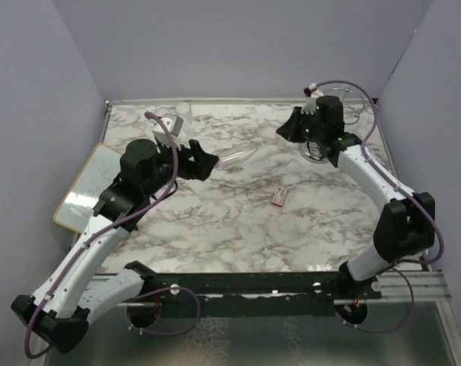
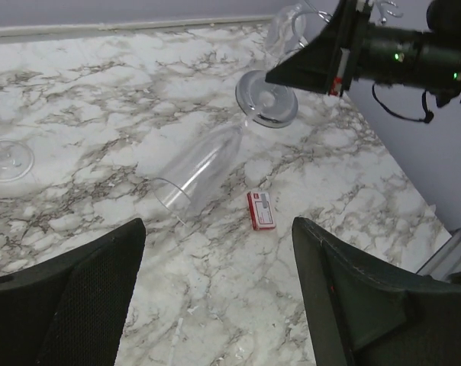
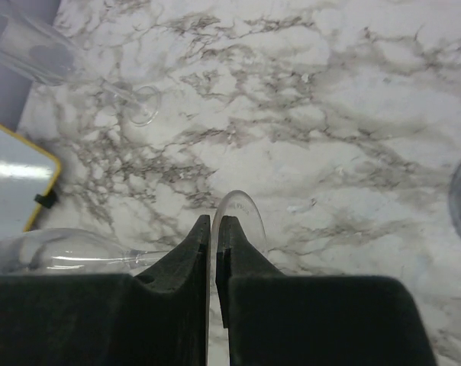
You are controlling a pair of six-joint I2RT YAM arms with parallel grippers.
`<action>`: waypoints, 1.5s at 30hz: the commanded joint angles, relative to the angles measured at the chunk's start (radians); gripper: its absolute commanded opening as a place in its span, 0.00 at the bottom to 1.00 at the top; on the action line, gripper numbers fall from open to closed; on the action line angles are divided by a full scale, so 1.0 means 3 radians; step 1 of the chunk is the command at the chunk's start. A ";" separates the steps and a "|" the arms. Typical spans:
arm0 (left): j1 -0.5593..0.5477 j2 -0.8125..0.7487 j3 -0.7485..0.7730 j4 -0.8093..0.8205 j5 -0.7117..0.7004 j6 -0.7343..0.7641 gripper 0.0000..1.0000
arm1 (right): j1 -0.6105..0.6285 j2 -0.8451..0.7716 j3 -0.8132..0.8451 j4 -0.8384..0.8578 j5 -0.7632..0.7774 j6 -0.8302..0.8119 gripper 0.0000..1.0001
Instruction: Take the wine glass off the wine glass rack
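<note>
Right wrist view: right gripper (image 3: pixel 214 229) pinches the foot of the clear wine glass (image 3: pixel 55 250) — sideways, likely for handing to the left gripper — left gripper (image 2: pixel 215 236) jaws wide, empty.

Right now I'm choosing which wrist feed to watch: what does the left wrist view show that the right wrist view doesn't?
Only left wrist: the red card, a third glass above the rack base, the open left gripper. Only right wrist: the yellow-edged board. Both: the lying glass, the standing glass, the rack base, the shut right gripper, the marble table.
</note>
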 commanded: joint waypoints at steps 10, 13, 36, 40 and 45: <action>-0.0012 0.0072 0.0102 0.0196 0.0116 -0.0751 0.77 | -0.0393 -0.1068 -0.1588 0.1768 -0.1130 0.1988 0.01; -0.0013 0.0098 0.0049 0.0491 0.0460 -0.1020 0.77 | -0.0422 -0.1109 -0.1699 0.1944 -0.1172 0.2106 0.01; -0.0010 0.0268 -0.0128 0.0666 0.0662 -0.1275 0.45 | -0.0542 -0.1235 -0.1863 0.2158 -0.1298 0.2014 0.01; -0.0010 0.0396 -0.0097 0.0628 0.0756 -0.1289 0.38 | -0.0540 -0.1293 -0.1859 0.2141 -0.1296 0.1876 0.01; -0.0011 0.0469 -0.0090 0.0626 0.0804 -0.1279 0.28 | -0.0540 -0.1338 -0.1866 0.2066 -0.1253 0.1748 0.01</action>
